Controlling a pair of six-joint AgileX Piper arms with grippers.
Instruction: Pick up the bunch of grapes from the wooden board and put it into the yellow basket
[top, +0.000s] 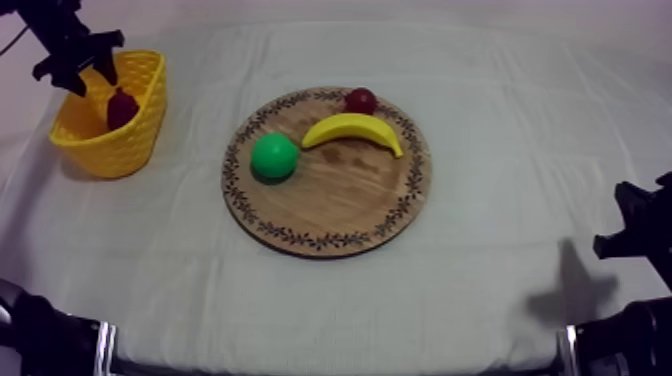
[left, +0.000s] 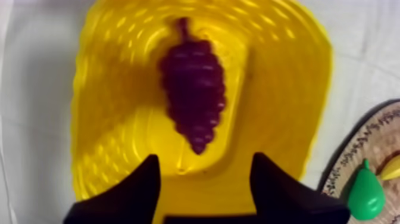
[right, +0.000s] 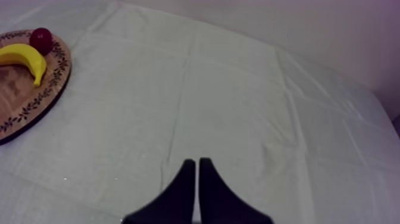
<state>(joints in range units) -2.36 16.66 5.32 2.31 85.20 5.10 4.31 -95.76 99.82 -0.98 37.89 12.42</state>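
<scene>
Nearest, at the right, the right gripper (right: 196, 161) sits low over bare cloth, its fingers together in a narrow wedge and holding nothing. In the middle, the wooden board (top: 340, 205) carries a pear (top: 274, 157), a banana (top: 352, 128) and a small red fruit (top: 361, 99) — no grapes. Far left, the bunch of grapes (left: 191, 89) lies inside the yellow basket (left: 280, 89). The left gripper (left: 205, 158) hovers above it, fingers wide apart, touching neither fruit nor rim. I judge the placing done — what remains is a straight lift clear of the basket.
</scene>
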